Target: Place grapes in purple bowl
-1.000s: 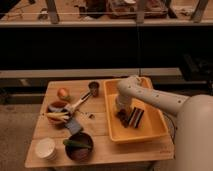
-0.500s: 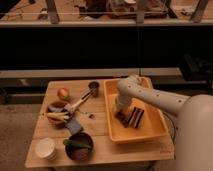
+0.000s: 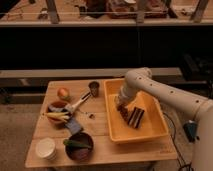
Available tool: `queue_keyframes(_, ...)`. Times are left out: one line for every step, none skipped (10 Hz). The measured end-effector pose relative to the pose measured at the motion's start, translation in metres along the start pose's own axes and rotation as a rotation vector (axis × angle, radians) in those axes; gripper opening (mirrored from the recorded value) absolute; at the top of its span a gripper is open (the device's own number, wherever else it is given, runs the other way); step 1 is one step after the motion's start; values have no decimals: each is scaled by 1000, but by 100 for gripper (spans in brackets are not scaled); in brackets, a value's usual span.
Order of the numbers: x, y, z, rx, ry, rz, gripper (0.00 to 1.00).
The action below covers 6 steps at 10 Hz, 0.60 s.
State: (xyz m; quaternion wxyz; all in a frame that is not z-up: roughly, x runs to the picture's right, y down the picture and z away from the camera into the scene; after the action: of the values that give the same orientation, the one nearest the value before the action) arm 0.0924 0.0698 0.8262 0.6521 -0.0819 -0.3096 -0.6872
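Gripper [image 3: 120, 106] raised over bin [image 3: 150, 134], left part, right on grapes [image 3: 123, 114]. Grapes near block [image 3: 136, 118] on its left. Axis unclear; grip state: can't tell. Purple bowl [image 3: 83, 154] on table [image 3: 100, 134], off bin's front-left corner.

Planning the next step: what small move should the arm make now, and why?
Probably move up, to lift the grapes from the yellow tray if they're held: the gripper is right on them beside the striped block, though whether it holds them can't be told, while the purple bowl sits apart on the table.
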Motion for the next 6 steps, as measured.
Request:
queue_keyframes(3, -5, -18, 14, 14, -3, 14)
queue_keyframes(7, -22, -57, 62, 43, -38, 14)
queue_keyframes(5, -37, -69, 94, 48, -73, 14)
queue_keyframes(1, -53, -75, 121, 47, -107, 14)
queue_keyframes(-8, -80, -75, 158, 38, -161, 14)
queue_keyframes(-14, -96, -73, 176, 30, -193, 14)
